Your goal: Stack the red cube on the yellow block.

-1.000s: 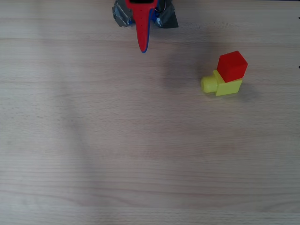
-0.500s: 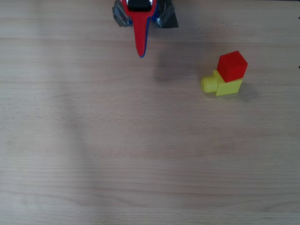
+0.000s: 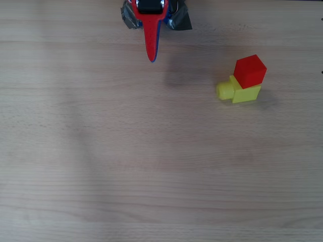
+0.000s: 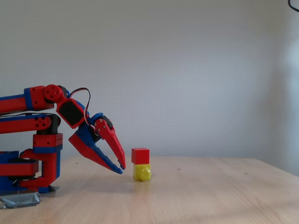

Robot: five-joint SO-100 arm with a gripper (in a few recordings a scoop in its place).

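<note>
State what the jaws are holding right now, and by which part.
Nothing is held. The gripper hangs shut and empty, apart from the red cube, which sits on the yellow block.

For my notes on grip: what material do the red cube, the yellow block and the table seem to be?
Red cube: probably plastic, uniform colour, matte faces, sharp edges. Yellow block: probably plastic too, smooth, with a rounded stud. Table: pale wood or wood-look laminate, judging by its grain lines.

A: The table (image 3: pixel 151 166)?
B: Pale wood, matt, fine grain.
A: The red cube (image 3: pixel 250 70) and the yellow block (image 3: pixel 241 92)?
B: Smooth matt plastic, like the gripper (image 4: pixel 122 168). At 12 o'clock, crinkled grey tape (image 3: pixel 180 21), slightly glossy.
</note>
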